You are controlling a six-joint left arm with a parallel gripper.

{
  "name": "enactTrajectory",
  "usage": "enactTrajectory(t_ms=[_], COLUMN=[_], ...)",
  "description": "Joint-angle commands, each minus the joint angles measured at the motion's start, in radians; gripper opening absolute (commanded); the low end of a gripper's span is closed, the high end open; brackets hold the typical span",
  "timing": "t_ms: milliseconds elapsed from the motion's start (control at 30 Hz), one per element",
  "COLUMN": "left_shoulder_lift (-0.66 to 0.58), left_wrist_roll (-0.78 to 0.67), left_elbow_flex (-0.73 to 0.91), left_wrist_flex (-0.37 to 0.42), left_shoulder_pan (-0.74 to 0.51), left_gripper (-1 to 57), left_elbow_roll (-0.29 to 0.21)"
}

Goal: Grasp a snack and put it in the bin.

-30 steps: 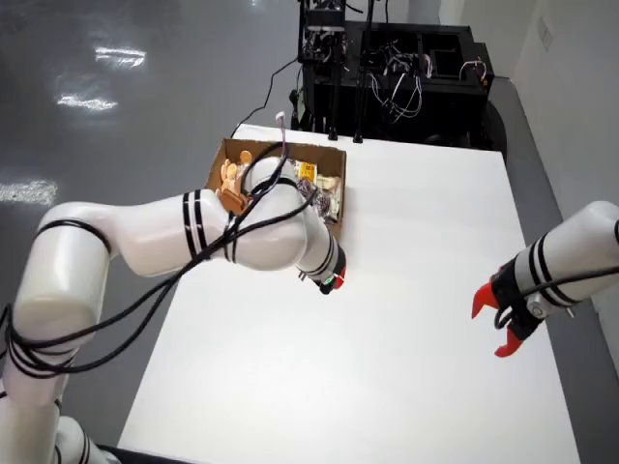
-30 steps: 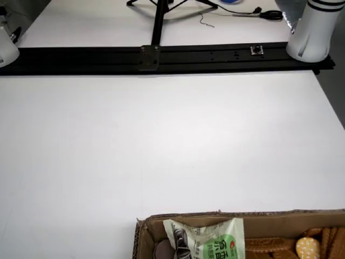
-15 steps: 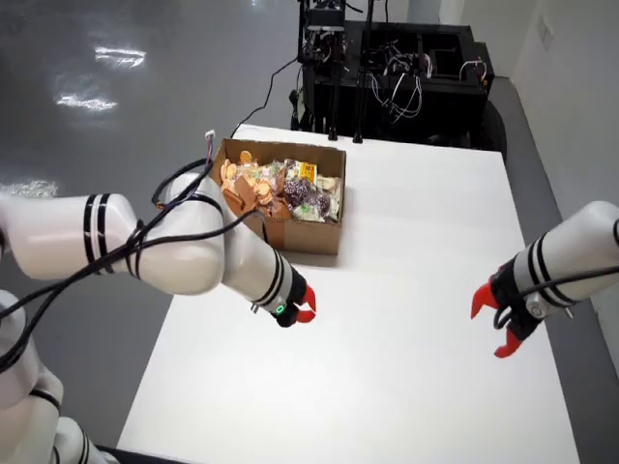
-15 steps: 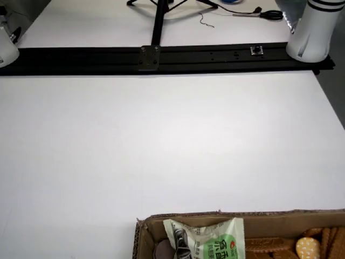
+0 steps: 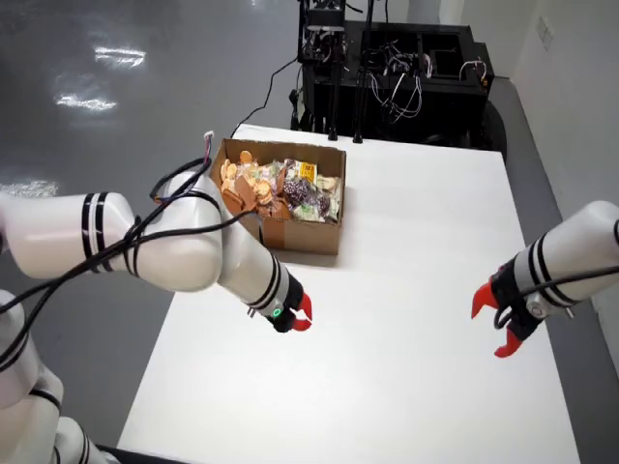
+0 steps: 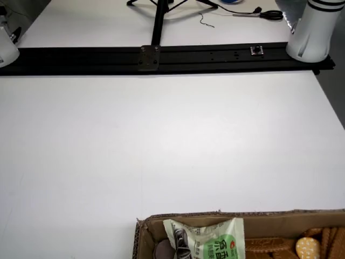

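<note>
A cardboard box (image 5: 290, 232) stands at the far left of the white table (image 5: 406, 319) in the view from above. It is filled with snacks: round orange biscuits (image 5: 242, 182) and wrapped packs (image 5: 309, 198). My gripper (image 5: 302, 314), with red fingers, hangs over the table in front of the box's near wall, apart from it. Nothing shows between its fingers, and their gap is hidden at this angle. The low view across the table shows the box's rim (image 6: 253, 217) and a green snack pack (image 6: 207, 240) inside, but no gripper.
A second arm with an open red gripper (image 5: 498, 324) stays still at the right edge of the table. A black equipment rack (image 5: 397, 68) stands behind the table. A black rail (image 6: 161, 56) and an arm base (image 6: 312, 29) line the far side in the low view.
My arm swung back from above the box to the table in front of it, then edged slightly nearer. The box's snacks, covered before, now show. The second arm stayed still.
</note>
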Motion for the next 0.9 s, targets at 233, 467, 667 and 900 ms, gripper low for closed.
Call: enactTrajectory(t_ms=[233, 467, 667, 900], left_shoulder_lift=[0.004, 0.004, 0.003, 0.003], left_wrist_roll=[0.004, 0.005, 0.007, 0.009], left_elbow_flex=[-0.007, -0.007, -0.007, -0.007], left_wrist_flex=[0.096, 0.106, 0.108, 0.109], left_shoulder_pan=[0.075, 0.128, 0.147, 0.129], left_gripper=[0.7, 0.7, 0.7, 0.7], left_elbow_roll=[-0.003, 0.0, 0.001, 0.002])
